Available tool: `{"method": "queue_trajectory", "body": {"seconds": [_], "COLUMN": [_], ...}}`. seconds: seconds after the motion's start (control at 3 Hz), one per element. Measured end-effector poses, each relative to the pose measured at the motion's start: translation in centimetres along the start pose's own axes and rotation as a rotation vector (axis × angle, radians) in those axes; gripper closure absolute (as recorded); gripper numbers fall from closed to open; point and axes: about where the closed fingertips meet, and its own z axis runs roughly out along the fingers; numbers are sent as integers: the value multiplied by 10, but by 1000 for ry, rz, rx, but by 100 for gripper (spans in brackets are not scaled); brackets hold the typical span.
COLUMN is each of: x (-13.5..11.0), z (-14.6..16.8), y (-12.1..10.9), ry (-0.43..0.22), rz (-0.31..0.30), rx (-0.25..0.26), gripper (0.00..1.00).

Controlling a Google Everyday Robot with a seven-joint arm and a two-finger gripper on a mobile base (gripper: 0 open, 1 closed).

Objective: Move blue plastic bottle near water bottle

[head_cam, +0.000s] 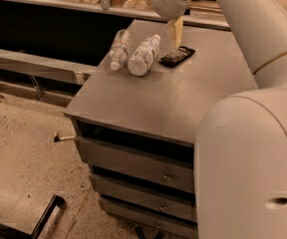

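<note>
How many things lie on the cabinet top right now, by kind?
Bottles: 2, the blue plastic bottle and the water bottle, side by side.
Other: 1, a flat black object.
Total: 3.
The pincer hangs just above the flat black object.

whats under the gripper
The gripper hangs above a flat black object on the cabinet top, beside the blue plastic bottle. The arm hides the top's right side.

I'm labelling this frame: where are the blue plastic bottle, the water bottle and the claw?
blue plastic bottle (143,55), camera view, labelled body.
water bottle (119,48), camera view, ribbed body.
claw (175,35), camera view, lower end; it hangs just right of the bottles.
</note>
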Motion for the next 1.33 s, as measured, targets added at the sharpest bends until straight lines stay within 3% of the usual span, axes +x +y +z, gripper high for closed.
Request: {"method": "queue_trajectory", "body": {"seconds": [0.33, 0.67, 1.0, 1.33], "x": [-11, -13, 2, 12], "z": [-55, -61, -57, -67], "y": [-25, -32, -19, -5], "ry": [98, 116, 101, 72], "rz": [-62, -76, -50, -51], "rx": [-75, -90, -10, 103], "gripper": [0, 0, 0, 0]}}
